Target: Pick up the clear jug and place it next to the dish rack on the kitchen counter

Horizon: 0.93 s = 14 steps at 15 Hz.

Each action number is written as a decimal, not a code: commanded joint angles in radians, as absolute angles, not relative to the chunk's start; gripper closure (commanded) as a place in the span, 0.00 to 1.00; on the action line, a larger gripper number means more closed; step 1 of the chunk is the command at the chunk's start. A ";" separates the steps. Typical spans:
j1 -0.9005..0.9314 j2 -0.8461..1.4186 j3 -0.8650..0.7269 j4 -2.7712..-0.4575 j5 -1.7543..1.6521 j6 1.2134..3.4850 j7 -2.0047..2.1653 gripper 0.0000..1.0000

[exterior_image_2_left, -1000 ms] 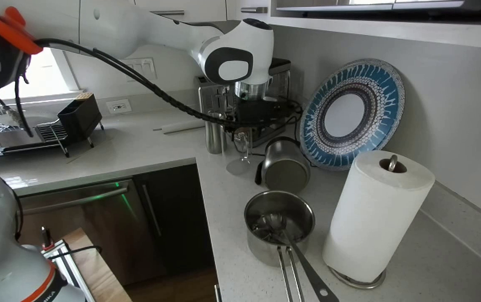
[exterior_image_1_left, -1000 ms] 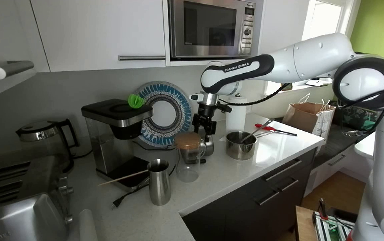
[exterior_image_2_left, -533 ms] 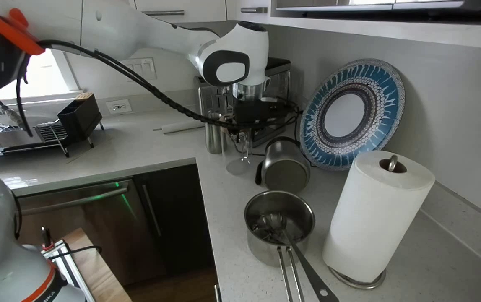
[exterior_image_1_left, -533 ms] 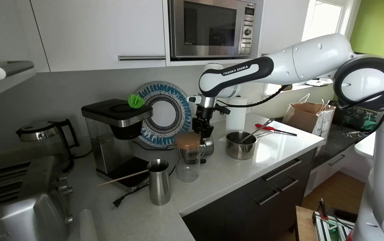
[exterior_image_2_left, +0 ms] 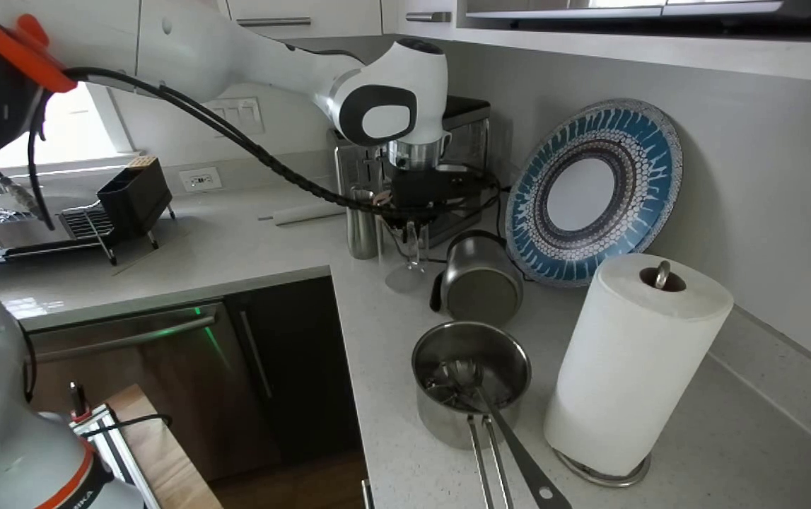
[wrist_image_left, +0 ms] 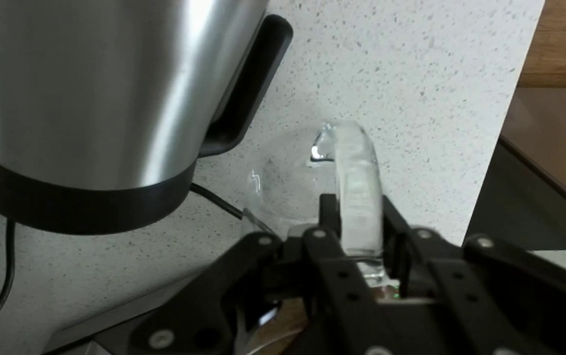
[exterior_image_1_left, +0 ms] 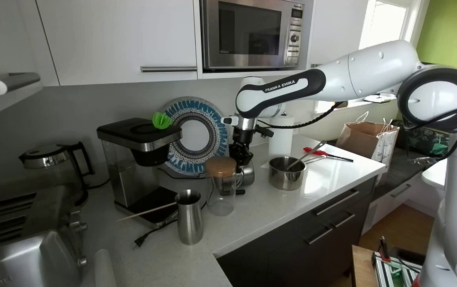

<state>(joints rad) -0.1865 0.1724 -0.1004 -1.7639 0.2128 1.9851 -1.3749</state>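
Clear jug (exterior_image_1_left: pixel 221 195): just below the centre of the frame in an exterior view, upright under its cork lid (exterior_image_1_left: pixel 220 167), base apparently on the kitchen counter (exterior_image_1_left: pixel 252 207).
Gripper (wrist_image_left: pixel 360 212): clamped on the clear handle (wrist_image_left: pixel 357 162), one finger each side; I'd guess because the body looks too broad.
Steel carafe (wrist_image_left: pixel 90 98): upper left of the wrist view, near the jug; I should lift before swinging.
Dish rack (exterior_image_2_left: pixel 87 225): left edge of an exterior view, well apart; carry not yet done.
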 commanded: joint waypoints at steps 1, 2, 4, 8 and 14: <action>-0.182 0.148 -0.099 -1.797 0.189 2.005 -1.352 0.94; -0.183 0.146 -0.099 -1.796 0.195 2.008 -1.353 0.94; -0.186 0.145 -0.099 -1.790 0.205 2.014 -1.353 0.94; -0.190 0.147 -0.100 -1.781 0.219 2.031 -1.349 0.94; -0.196 0.148 -0.098 -1.768 0.253 2.040 -1.351 0.94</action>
<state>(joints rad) -0.1881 0.1718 -0.1016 -1.7612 0.2231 2.0244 -1.3578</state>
